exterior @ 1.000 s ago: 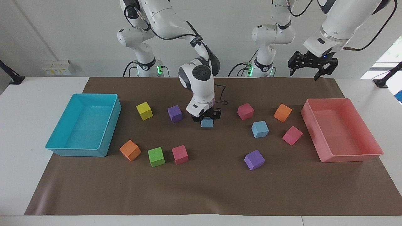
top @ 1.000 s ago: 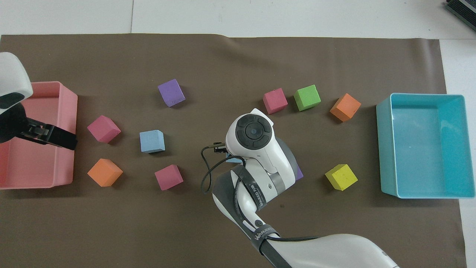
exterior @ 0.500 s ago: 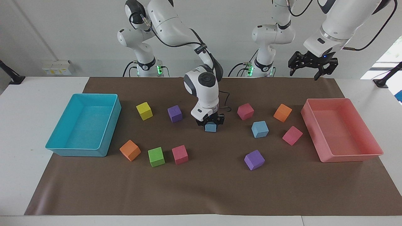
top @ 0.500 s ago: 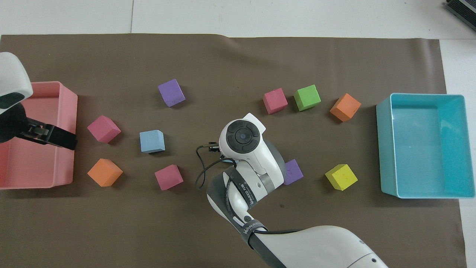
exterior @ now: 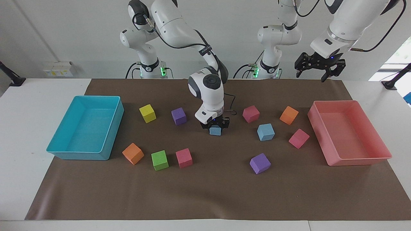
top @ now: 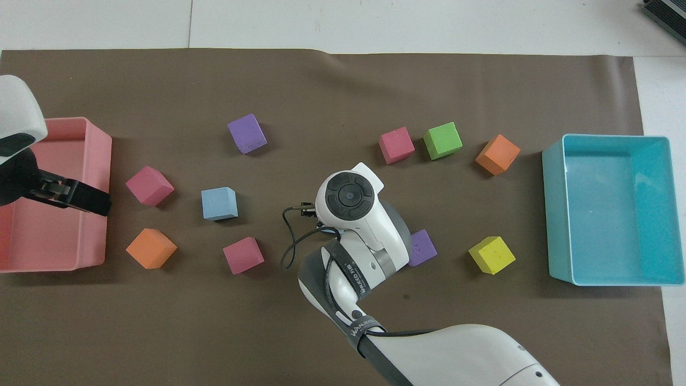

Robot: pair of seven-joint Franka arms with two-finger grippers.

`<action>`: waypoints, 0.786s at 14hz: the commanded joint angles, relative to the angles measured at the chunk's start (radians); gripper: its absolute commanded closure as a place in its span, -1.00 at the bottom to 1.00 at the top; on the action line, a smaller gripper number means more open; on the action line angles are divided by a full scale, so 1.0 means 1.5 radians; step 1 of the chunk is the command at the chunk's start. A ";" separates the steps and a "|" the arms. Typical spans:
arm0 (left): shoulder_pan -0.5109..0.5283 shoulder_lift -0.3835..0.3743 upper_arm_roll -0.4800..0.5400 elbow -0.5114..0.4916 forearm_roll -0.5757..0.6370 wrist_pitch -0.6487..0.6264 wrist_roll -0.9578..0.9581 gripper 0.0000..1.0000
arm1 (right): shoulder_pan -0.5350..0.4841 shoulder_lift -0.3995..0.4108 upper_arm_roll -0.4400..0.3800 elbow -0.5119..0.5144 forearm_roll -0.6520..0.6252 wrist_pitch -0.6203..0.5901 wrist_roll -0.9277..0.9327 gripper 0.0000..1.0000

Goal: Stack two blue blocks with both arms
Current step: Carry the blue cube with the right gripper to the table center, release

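Blue block (exterior: 215,131), carried since a few seconds ago toward the left arm's end, is clamped by the right gripper (exterior: 215,124) mid-mat, square to the table, beside the second blue block (exterior: 266,132); the left gripper (exterior: 320,66) waits spread wide over the pink tray (exterior: 356,160).

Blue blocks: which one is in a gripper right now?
The blue block at mid-table, beside the purple block: the right gripper is shut on it. The other blue block sits free on the mat, toward the pink tray.
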 commanded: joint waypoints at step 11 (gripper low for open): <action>0.001 -0.017 0.001 -0.018 -0.006 -0.001 0.003 -1.00 | -0.005 0.002 0.002 -0.004 -0.050 -0.008 -0.045 1.00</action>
